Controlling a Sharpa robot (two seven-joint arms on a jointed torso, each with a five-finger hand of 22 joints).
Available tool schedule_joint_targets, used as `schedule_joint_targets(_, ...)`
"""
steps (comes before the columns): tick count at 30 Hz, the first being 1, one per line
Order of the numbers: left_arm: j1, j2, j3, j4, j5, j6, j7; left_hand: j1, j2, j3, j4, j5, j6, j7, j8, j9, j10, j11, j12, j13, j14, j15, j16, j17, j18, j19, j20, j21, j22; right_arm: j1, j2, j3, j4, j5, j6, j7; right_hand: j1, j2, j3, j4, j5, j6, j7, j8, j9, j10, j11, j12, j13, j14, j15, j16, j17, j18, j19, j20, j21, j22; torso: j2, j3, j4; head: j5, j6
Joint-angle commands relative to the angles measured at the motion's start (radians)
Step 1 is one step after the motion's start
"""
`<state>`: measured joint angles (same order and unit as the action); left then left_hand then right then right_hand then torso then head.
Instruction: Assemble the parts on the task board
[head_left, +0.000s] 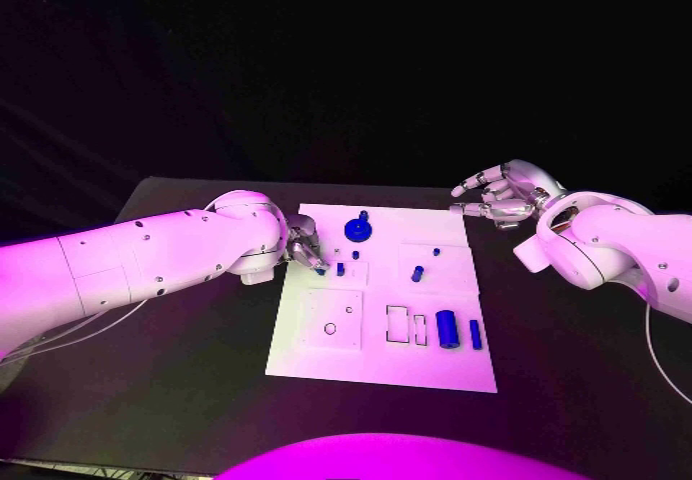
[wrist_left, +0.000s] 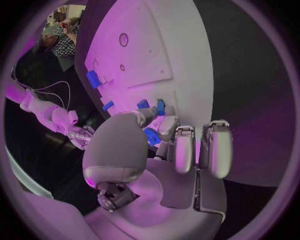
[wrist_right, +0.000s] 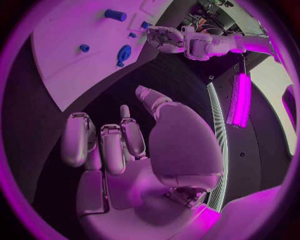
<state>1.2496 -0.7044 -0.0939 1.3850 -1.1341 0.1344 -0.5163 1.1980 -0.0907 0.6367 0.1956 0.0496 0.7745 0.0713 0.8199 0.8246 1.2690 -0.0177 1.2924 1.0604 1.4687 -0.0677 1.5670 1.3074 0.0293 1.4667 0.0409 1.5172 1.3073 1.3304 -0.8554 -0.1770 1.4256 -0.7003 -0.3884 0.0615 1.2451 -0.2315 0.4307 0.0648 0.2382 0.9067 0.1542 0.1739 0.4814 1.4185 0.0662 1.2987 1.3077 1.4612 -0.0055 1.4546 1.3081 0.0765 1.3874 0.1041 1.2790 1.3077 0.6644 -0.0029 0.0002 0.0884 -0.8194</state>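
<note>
Left hand (head_left: 303, 248) is sitting over the left edge of the board (head_left: 378, 370), fingers curled in and pinching a small blue part (wrist_left: 151, 136) between thumb and fingertips, as the left wrist view shows. Right hand (head_left: 498, 197) is hovering off the board's far right corner over the black table (head_left: 173, 400), fingers loosely bent and apart, holding nothing. Board is lying white and flat in the table's middle. A round blue disc (head_left: 356, 233) is sitting at its far end, a small blue peg (head_left: 340, 268) just right of the left hand, another peg (head_left: 417, 273) further right. Near the board's right side a blue cylinder (head_left: 447, 329) is lying beside a thin blue bar (head_left: 476, 334), close but apart. Square plate (head_left: 333, 318) with a hole is lying on the near left.
</note>
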Motion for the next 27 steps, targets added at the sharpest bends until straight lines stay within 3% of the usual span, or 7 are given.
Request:
schedule_joint_targets(1,-0.001,0.002,-0.001,-0.001,-0.008,0.021,-0.005,-0.001,0.008,0.110,-0.104,0.003,0.017,-0.016,0.004,0.019,0.008,0.002,0.007,0.004,0.102,-0.006,0.004,0.263,-0.006,0.062,-0.005,0.000,0.156,-0.001,0.000,0.000,0.000,-0.008,0.015,0.013,-0.003,0.007,-0.004,0.004,0.000,-0.008,-0.002,0.006,-0.001,-0.007,-0.001,-0.003,0.008,0.057,0.002,-0.007,0.160,-0.001,-0.006,0.001,-0.003,0.088,0.000,0.0005,0.0005,0.000,-0.002)
schedule_joint_targets(10,-0.001,0.005,-0.001,0.002,0.012,0.024,-0.004,-0.027,-0.009,0.118,-0.106,0.003,0.032,-0.021,0.014,0.022,0.014,-0.002,0.009,0.006,0.102,-0.009,0.004,0.263,-0.006,0.063,-0.008,0.000,0.158,-0.001,-0.001,0.000,0.001,-0.008,0.016,0.013,-0.003,0.007,-0.004,0.004,0.000,-0.008,-0.002,0.006,-0.001,-0.007,-0.001,-0.003,0.008,0.057,0.002,-0.007,0.160,-0.001,-0.006,0.001,-0.003,0.088,0.000,0.0007,0.0000,0.000,-0.004)
schedule_joint_targets(19,-0.001,0.009,-0.001,-0.006,0.025,0.021,-0.004,-0.094,-0.030,0.089,-0.075,0.002,0.052,-0.030,0.021,0.022,0.020,-0.009,0.009,0.008,0.102,-0.016,0.004,0.263,-0.008,0.065,-0.014,0.002,0.163,-0.001,-0.001,0.000,0.000,-0.008,0.017,0.012,-0.003,0.007,-0.004,0.004,0.000,-0.008,-0.002,0.006,-0.001,-0.007,-0.001,-0.003,0.008,0.057,0.002,-0.007,0.160,-0.001,-0.006,0.001,-0.003,0.088,0.000,0.0008,0.0000,-0.003,-0.004)
schedule_joint_targets(27,-0.001,0.010,-0.001,-0.013,0.040,0.011,-0.002,-0.123,-0.033,0.066,-0.056,0.002,0.056,-0.032,0.022,0.020,0.019,-0.011,0.007,0.005,0.102,-0.018,0.004,0.263,-0.007,0.065,-0.016,0.002,0.163,-0.001,-0.001,0.000,0.001,-0.008,0.020,0.010,-0.002,0.007,-0.005,0.004,0.000,-0.008,-0.003,0.006,-0.001,-0.008,-0.001,-0.006,0.006,0.056,0.002,-0.009,0.158,0.000,-0.008,0.001,-0.006,0.086,0.000,0.0011,0.0002,-0.003,-0.004)
